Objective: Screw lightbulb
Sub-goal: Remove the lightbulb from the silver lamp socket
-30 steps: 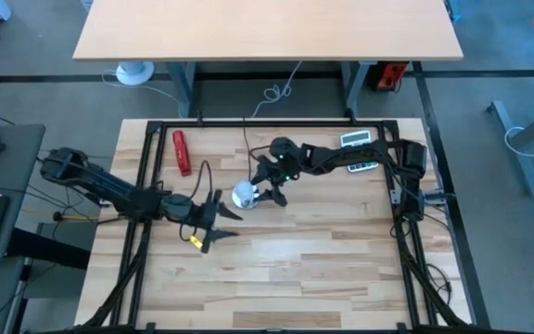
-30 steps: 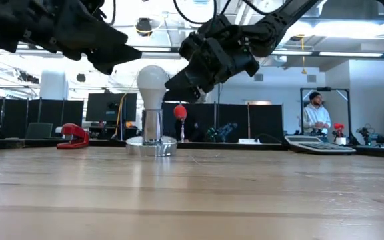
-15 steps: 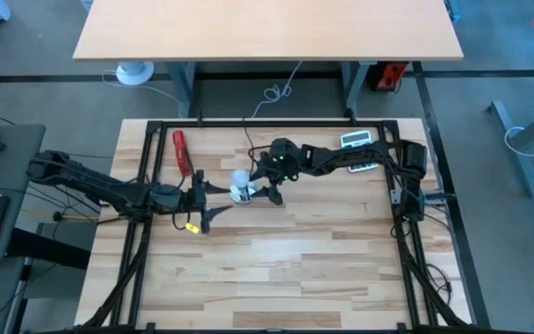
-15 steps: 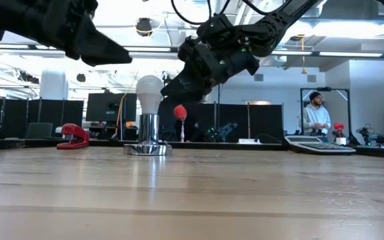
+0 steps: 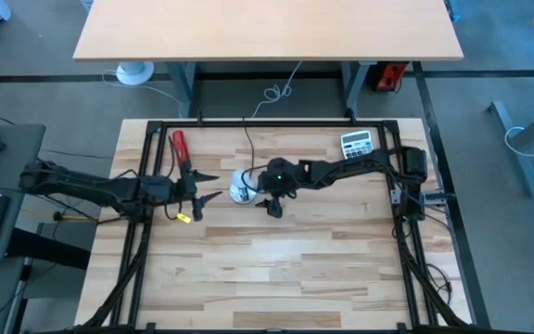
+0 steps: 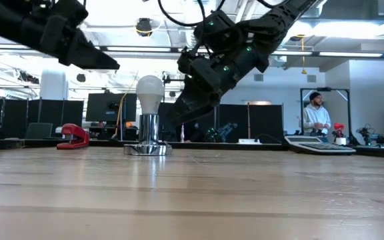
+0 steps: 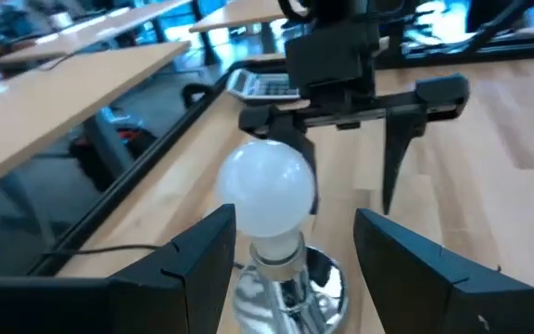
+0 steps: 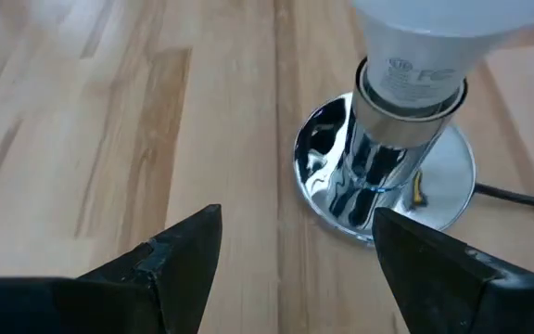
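The white lightbulb (image 5: 241, 184) stands upright with its screw base in the shiny metal socket (image 6: 147, 137), whose round foot rests on the table. My left gripper (image 5: 209, 186) is open just left of the bulb and points at it. In the left wrist view the lightbulb (image 7: 269, 193) shows ahead, between the two fingers. My right gripper (image 5: 269, 192) is open just right of the socket, lower than the bulb's globe (image 6: 149, 92). In the right wrist view the socket (image 8: 383, 167) lies ahead of the open fingers.
A red stapler (image 5: 182, 150) lies at the far left. A calculator (image 5: 355, 142) is at the far right. The socket's black cord (image 5: 247, 148) runs to the far edge. A person (image 6: 317, 113) stands in the room beyond. Bare wood lies toward the near edge.
My left gripper has gone up and toward the far edge, turning to point at the bulb. My right gripper has come down from beside the bulb's globe to socket height. The socket with the bulb has slid a little toward the far left.
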